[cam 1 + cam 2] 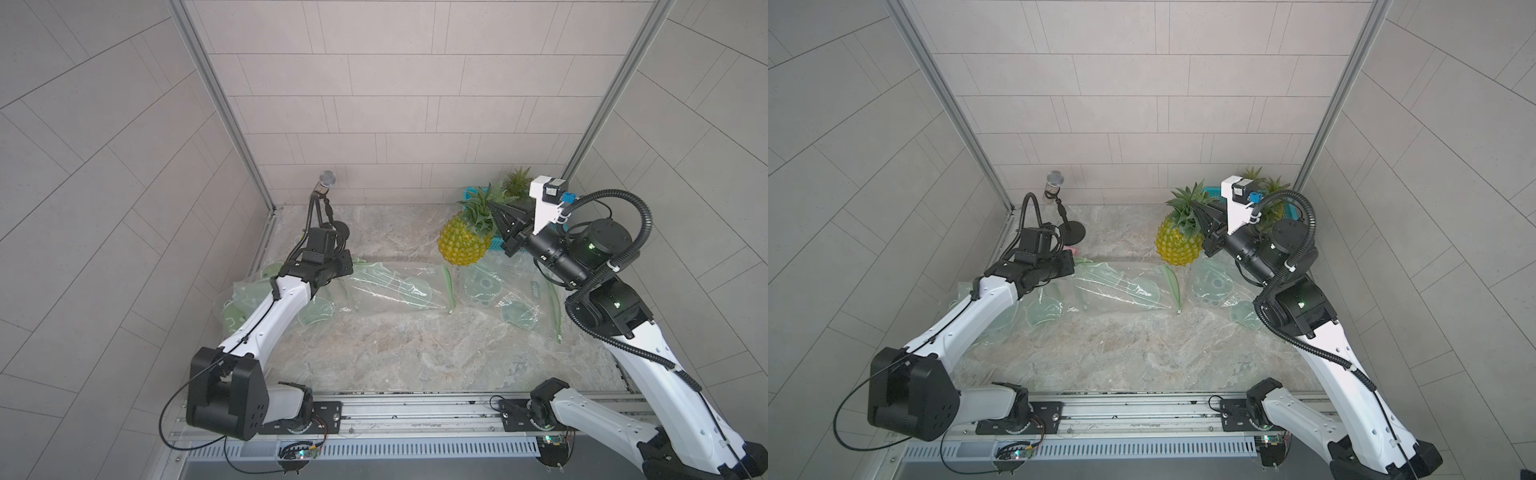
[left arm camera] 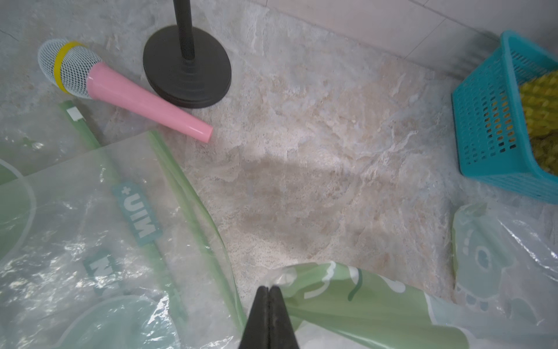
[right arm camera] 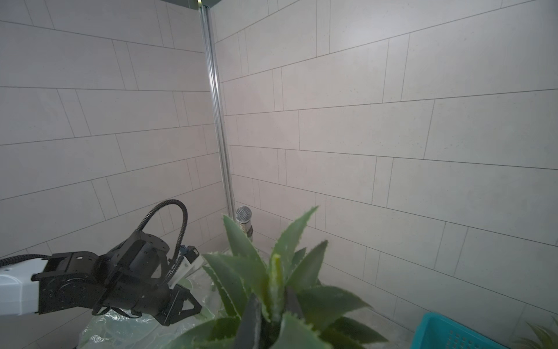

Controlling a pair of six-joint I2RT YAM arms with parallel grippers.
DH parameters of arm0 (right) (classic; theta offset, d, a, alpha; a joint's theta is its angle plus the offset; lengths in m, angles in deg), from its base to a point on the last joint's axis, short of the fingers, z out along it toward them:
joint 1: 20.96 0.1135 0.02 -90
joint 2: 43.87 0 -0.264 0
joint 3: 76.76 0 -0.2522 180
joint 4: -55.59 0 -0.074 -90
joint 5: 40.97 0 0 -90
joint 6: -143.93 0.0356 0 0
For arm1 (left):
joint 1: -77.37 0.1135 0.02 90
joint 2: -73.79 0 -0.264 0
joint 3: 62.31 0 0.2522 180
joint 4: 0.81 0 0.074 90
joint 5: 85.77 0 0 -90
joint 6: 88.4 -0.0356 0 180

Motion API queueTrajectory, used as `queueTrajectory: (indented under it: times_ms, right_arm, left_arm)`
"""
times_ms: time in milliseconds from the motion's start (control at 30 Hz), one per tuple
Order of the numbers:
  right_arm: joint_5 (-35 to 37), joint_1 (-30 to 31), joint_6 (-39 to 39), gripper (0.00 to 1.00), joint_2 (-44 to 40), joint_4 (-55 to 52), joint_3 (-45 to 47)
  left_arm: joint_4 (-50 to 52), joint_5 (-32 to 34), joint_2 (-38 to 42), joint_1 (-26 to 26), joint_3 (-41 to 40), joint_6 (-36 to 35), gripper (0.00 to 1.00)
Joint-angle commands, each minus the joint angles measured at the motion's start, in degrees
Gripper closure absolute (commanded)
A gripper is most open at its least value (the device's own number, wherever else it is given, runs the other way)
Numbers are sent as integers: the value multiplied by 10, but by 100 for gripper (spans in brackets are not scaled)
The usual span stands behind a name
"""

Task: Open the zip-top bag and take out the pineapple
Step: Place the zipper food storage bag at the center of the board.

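The pineapple [image 1: 461, 245] [image 1: 1177, 245], yellow with a green crown, hangs tilted above the back right of the table. My right gripper [image 1: 494, 208] [image 3: 273, 299] is shut on its crown leaves [image 3: 271, 284]. The clear zip-top bag [image 1: 399, 286] [image 1: 1121, 289], with green prints and a green zip strip [image 1: 448, 286], lies flat in the middle, its mouth toward the pineapple. My left gripper [image 2: 268, 288] is shut on a bunched bit of that bag's plastic [image 2: 347, 296] at its left end. In both top views the wrist hides the left fingertips.
More such bags lie at the left [image 1: 245, 299] and right [image 1: 498, 291]. A microphone on a stand [image 1: 327, 179] rises at the back left, with a pink toy microphone [image 2: 120, 87] by its base [image 2: 187, 66]. A teal basket [image 2: 498, 121] at the back right holds other pineapples.
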Motion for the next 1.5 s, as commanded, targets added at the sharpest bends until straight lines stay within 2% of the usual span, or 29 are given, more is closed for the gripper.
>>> queueTrajectory:
  times_ms: [0,167,233,400,567,667,900,1133,1300,1467]
  right_arm:
    - [48,-3,-38,100,-31,50,-15]
    - [95,-7,-57,100,-39,27,-11]
    - [114,-9,-64,100,-39,17,-10]
    - [151,-13,-81,100,-39,6,-5]
    - [171,-14,-84,100,-33,4,0]
    - [180,-17,-86,100,-29,3,5]
    - [179,-28,-90,100,-20,4,15]
    - [156,-50,-88,100,5,8,15]
    - [96,-94,-56,100,34,38,13]
    - [11,-165,23,100,76,104,12]
  left_arm:
    - [-36,37,-16,6,18,11,100]
    - [-40,37,-33,11,38,13,100]
    - [-41,34,-37,11,44,16,92]
    - [-32,27,-40,11,63,10,82]
    - [-21,21,-34,15,81,1,58]
    - [-5,19,-26,17,96,-10,51]
    - [16,-31,22,22,111,-62,49]
    - [24,-109,83,23,78,-144,49]
    - [-62,-106,132,24,5,-131,49]
    - [-50,-121,130,24,-3,-138,49]
